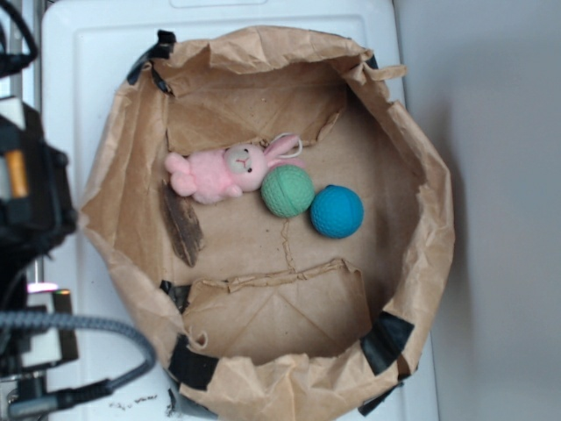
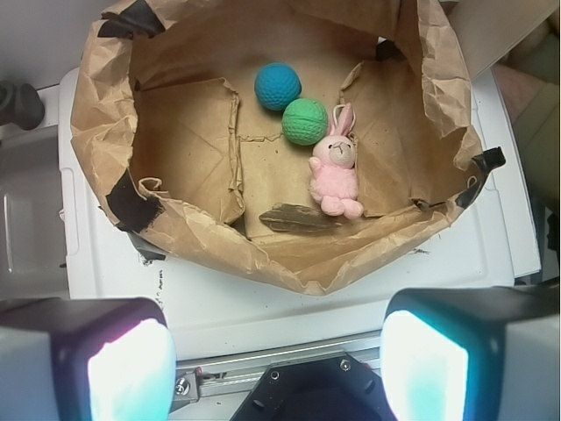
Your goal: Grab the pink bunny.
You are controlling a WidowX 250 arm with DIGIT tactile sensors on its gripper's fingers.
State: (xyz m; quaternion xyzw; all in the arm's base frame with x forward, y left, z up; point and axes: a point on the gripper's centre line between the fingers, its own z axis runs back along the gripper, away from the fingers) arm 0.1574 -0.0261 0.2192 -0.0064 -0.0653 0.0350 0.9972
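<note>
The gripper (image 2: 279,351) is hanging well outside the paper bag (image 2: 105,114), its two fingers (image 2: 96,360) spread wide apart with nothing between them, filling the bottom of the wrist view. The pink bunny (image 2: 335,168) is lying on the floor of the bag, toward one side, with its ears pointing at the green ball (image 2: 305,121).

The likeliest trouble is coming from that green ball. It is touching the bunny's ears and head, so a closing grip aimed too near the head is risking catching the ball as well, or nudging it so it rolls and shoves the plush aside. Aiming at the bunny's body, away from the ears, looks like the safer choice. The bunny is soft and fluffy, so the fingers may be pinching only fur and letting it slip on the lift. Its white string loop (image 1: 289,140) could also be snagging on a finger.

The crumpled walls of the bag are standing up all around, and a descent too close to the rim is risking crushing or dragging the paper. A blue ball (image 2: 278,85) is sitting just beside the green one, farther from the bunny. A dark scrap (image 2: 294,217) is lying next to the bunny's feet. The bag is resting on a white surface (image 2: 263,307).
</note>
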